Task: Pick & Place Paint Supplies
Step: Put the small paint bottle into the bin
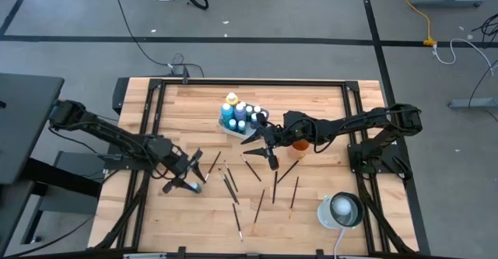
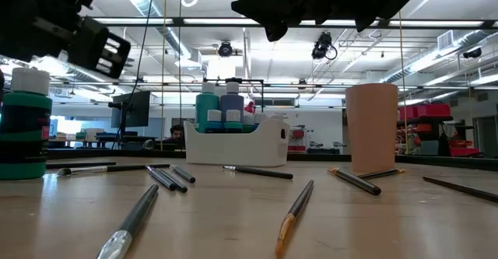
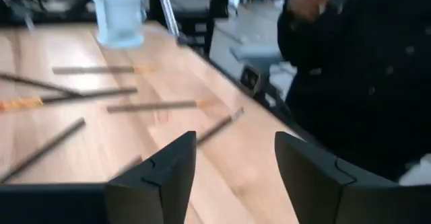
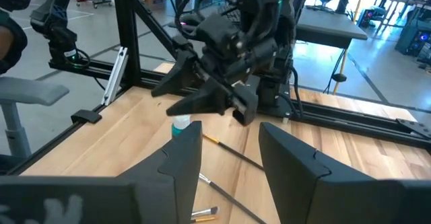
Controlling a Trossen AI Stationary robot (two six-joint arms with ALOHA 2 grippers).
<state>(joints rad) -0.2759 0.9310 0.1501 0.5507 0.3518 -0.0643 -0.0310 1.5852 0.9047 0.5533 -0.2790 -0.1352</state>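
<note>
Left arm reaches in from the table's left edge, elbow bent, forearm angled toward the table's middle; left gripper (image 1: 189, 173) is well above the wood with its fingers (image 3: 156, 178) spread apart and nothing between them. A teal paint bottle (image 2: 24, 124) with a white cap stands upright on the table just beside this gripper, apart from the fingers. Loose paintbrushes (image 1: 233, 190) lie scattered flat across the table's centre, several fanned between the two grippers. Behind them, the white tray (image 1: 231, 127) holds a cluster of upright paint bottles (image 1: 240, 113), blue, teal and one yellow-capped. Right arm stretches from the right edge almost straight across, wrist turned toward the left arm; right gripper (image 1: 263, 148) hovers above the brushes just in front of the tray, jaws parted, nothing held in the gap. The orange-brown cup (image 2: 372, 127) stands upright beside the right arm's wrist. A white round object (image 1: 340, 210) rests near the table's front right corner.
</note>
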